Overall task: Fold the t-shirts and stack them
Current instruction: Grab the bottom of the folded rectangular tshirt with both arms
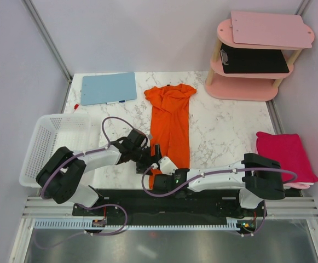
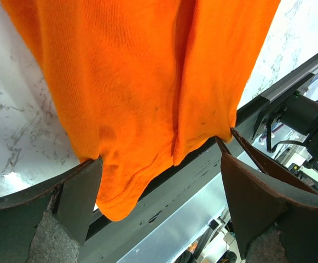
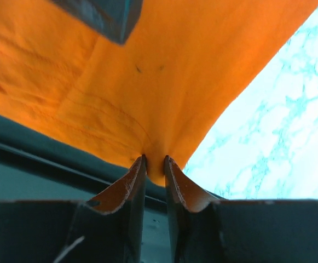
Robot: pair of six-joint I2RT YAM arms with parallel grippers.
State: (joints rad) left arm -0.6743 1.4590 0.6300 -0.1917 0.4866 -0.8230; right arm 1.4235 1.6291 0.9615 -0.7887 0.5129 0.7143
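Right gripper (image 3: 154,164) pinches the near hem of the orange t-shirt (image 1: 169,129); left gripper (image 2: 159,159) gapes wide astride it. White basket (image 1: 55,118) stands alongside; pink shelf (image 1: 241,90) carries a pale board (image 1: 268,27).

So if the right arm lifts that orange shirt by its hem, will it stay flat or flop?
Probably flop: the orange t-shirt lies wrinkled and bunched near its collar. Likely light: a small pinch by the right end effector gathers the thin hem.
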